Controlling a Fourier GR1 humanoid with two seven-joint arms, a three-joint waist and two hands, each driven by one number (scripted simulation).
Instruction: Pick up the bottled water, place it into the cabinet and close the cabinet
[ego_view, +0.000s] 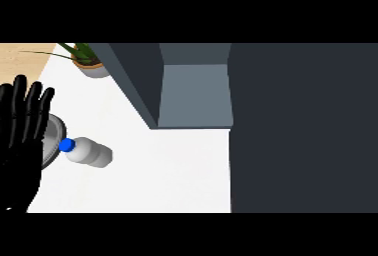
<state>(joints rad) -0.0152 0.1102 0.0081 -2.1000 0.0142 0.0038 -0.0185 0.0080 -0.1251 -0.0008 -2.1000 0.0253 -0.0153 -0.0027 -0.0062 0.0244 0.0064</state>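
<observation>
A white water bottle (90, 151) with a blue cap (67, 145) stands upright on the white counter (162, 175), cap on top. My left hand (22, 130) stands at the left edge with fingers straight up, open, holding nothing, just left of the bottle. The dark cabinet (196, 95) stands at the back, its inside shelf showing, and its open door (303, 130) fills the right side. My right hand does not show.
A potted plant (87, 61) sits at the back left beside the cabinet's side wall. A round grey object (53, 140) lies partly behind my left hand, near the bottle. Wooden floor (26, 55) shows beyond the counter's left edge.
</observation>
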